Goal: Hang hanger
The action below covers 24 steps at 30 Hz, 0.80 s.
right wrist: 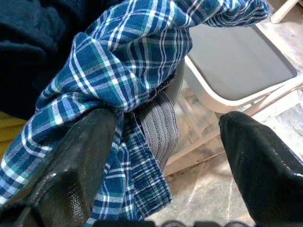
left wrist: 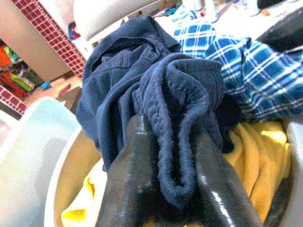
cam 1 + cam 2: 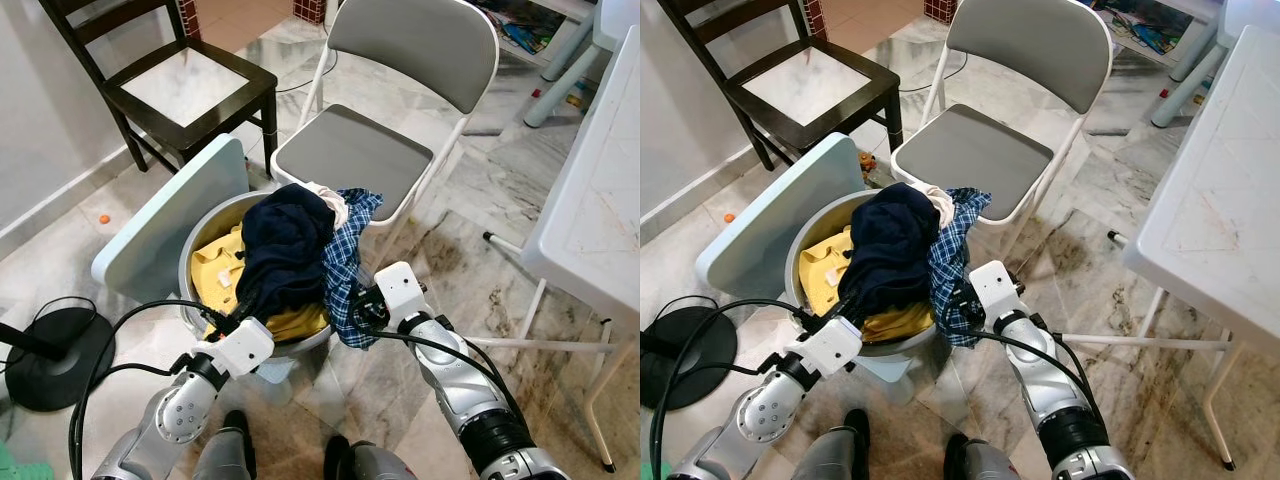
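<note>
A round laundry basket (image 3: 188,252) on the floor holds a heap of clothes: a navy garment (image 3: 285,240) on top, a blue plaid shirt (image 3: 345,265) hanging over its right rim, and a yellow garment (image 3: 215,270) beneath. My left gripper (image 2: 168,130) is shut on a fold of the navy garment at the near side of the heap. To the right of the basket, my right gripper (image 1: 165,118) stands open, one finger (image 1: 71,161) against the hanging plaid shirt. I see no hanger.
A grey folding chair (image 3: 350,150) stands just behind the basket and a dark wooden chair (image 3: 190,85) at the back left. A pale blue panel (image 3: 160,230) leans on the basket's left. At right is a white table (image 3: 600,200); a black round base (image 3: 55,355) sits left.
</note>
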Tool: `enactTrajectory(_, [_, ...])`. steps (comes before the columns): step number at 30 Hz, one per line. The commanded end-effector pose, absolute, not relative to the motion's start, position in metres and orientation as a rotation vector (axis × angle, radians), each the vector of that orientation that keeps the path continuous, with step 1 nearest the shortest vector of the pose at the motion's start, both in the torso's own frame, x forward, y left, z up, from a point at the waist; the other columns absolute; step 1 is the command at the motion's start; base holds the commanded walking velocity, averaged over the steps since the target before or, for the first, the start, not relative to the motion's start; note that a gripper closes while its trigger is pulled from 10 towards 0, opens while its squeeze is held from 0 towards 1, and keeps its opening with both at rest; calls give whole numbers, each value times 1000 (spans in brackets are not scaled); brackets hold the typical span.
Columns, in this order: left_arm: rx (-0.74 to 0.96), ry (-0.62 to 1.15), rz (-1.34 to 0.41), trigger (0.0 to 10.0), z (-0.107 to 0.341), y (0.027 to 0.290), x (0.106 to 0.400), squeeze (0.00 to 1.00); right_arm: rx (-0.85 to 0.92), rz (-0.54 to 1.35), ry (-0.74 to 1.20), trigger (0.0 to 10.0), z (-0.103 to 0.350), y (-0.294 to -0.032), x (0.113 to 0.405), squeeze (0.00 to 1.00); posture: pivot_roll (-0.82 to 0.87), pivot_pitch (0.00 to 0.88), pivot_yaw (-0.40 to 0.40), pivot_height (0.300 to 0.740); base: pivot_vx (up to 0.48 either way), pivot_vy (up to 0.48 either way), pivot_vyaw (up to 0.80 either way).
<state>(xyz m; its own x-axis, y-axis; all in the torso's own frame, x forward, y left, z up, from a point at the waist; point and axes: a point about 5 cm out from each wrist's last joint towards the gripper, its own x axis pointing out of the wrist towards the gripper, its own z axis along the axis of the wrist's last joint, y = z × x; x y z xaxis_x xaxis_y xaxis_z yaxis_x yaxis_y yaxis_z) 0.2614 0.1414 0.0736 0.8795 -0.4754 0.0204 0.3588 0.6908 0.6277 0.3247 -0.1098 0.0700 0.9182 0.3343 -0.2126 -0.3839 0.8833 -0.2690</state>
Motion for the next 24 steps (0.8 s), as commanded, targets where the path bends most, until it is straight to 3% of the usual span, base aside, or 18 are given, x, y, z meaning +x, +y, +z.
enactTrajectory(1, [624,-191,-492,0,78,136,261,0,-302,367,178,10000,66,-114,324,0,184,250,-104,740,0,0,0])
enactTrajectory(12, [213,-152,-323,0,116,133,294,0,-74,273,16,10000,97,-122,330,0,182,194,-97,740,0,0,0])
enactTrajectory(21, [100,-110,-266,0,121,136,303,0,173,84,-40,10000,107,-150,326,0,164,159,-60,740,0,0,0])
enactTrajectory(22, [75,-104,-255,1922,122,136,305,0,208,43,-48,10000,107,-156,324,0,161,152,-57,740,0,0,0])
enactTrajectory(23, [75,-104,-255,1922,122,136,305,0,208,43,-48,10000,107,-156,324,0,161,152,-57,740,0,0,0])
enactTrajectory(24, [66,-105,-266,2902,122,136,306,0,231,14,-54,10000,106,-160,323,0,166,139,-51,740,0,0,0])
